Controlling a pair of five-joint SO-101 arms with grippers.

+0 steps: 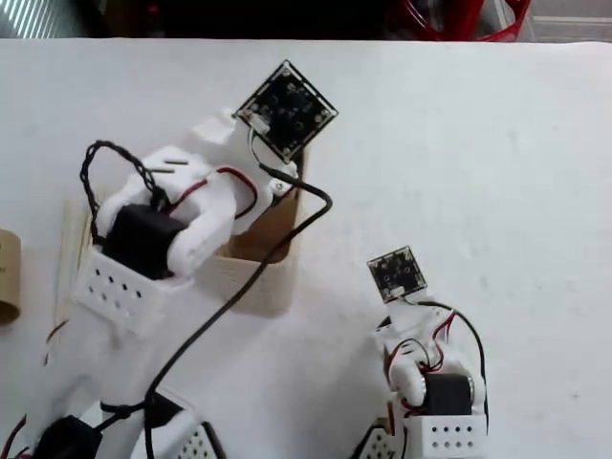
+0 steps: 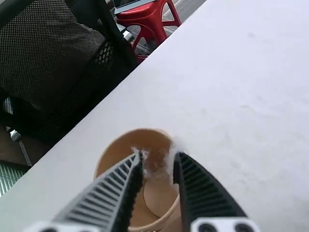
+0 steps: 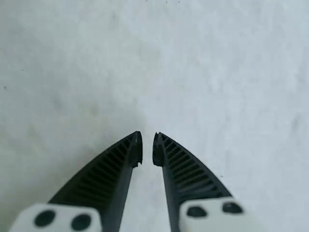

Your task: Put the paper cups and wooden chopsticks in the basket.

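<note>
Nothing hanging in my left gripper point(image 2: 157, 158), fingers apart: wrist view showing that. High view adding basket point(image 1: 263, 282) under my arm, paper cup point(image 1: 6, 273) and chopsticks point(image 1: 69, 251) lying far left on table point(image 1: 459, 143). My right gripper point(image 3: 147, 145) hovering nearly closed above table.

White matte tabletop point(image 2: 231, 72) lies beneath and ahead of the left gripper point(image 2: 157, 159). Past the table's far edge, well apart from that gripper, a black mesh chair point(image 2: 48, 63) stands just beside a red plastic stool point(image 2: 145, 19).
</note>
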